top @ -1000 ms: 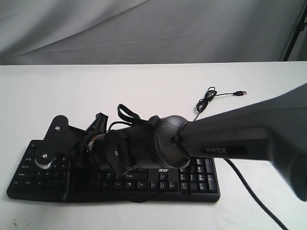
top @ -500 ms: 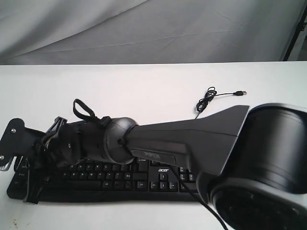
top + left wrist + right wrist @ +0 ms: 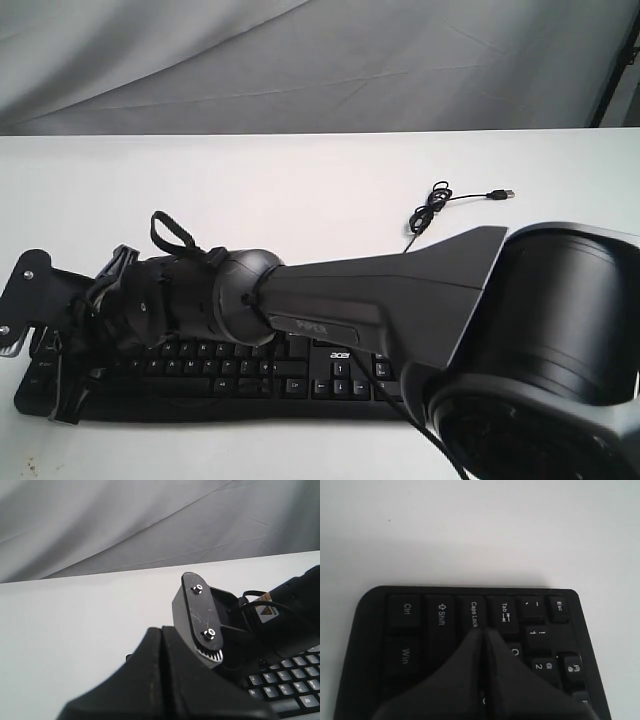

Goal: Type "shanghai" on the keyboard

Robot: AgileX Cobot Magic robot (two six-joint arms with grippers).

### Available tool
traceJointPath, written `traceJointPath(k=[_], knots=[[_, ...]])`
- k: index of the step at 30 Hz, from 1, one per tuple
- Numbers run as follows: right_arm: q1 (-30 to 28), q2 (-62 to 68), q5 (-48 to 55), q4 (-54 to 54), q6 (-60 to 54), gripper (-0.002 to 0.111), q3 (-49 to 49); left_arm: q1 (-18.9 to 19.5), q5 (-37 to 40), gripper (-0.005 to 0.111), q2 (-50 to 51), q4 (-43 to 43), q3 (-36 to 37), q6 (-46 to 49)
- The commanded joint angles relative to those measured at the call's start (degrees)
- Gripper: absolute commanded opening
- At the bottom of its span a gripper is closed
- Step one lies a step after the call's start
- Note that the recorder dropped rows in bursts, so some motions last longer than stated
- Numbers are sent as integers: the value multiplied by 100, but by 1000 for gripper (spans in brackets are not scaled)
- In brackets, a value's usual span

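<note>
1. The keyboard (image 3: 300, 375) lies flat on the bench (image 3: 200, 180), along the near edge. Its cable (image 3: 428, 215) lies coiled behind it, with the plug (image 3: 503, 193) free on the bench.
2. Right gripper (image 3: 483, 635): the fingers are pressed together into one wedge. The tip is over the keyboard's left end, at Caps Lock and Tab. You cannot tell whether it touches a key.
3. Left gripper (image 3: 161, 635): the fingers are likewise together, holding nothing, near that same end.
4. Handling (judgement): the shell is stiff plastic and probably light, so it may skate on the smooth bench if you push sideways.
5. Do not take hold of it. Press straight down on the centre of one keycap with the closed tip.
6. The keys sit close together and likely have short sprung travel, so use light force and lift clear before you traverse.
7. Legible: the white "acer" logo (image 3: 342, 354). The right wrist view shows Ctrl, Shift, Caps Lock, Tab, Esc, Win, 1 and 2.
8. The arm label (image 3: 313, 327) is blurred and cannot be read.
</note>
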Motion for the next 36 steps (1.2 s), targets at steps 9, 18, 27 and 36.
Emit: traceJointPath(k=[9, 18, 27, 36], knots=[[-21, -7, -135, -40, -12, 0, -42, -23, -28, 0, -20, 4, 25, -16], [-31, 6, -46, -144, -98, 0, -42, -23, -28, 0, -20, 4, 25, -16], [-575, -1677, -520, -398, -37, 0, 2156, -23, -28, 0, -20, 4, 25, -16], [-813, -2201, -1644, -167, -37, 0, 3652, -23, -28, 0, -20, 4, 25, -16]])
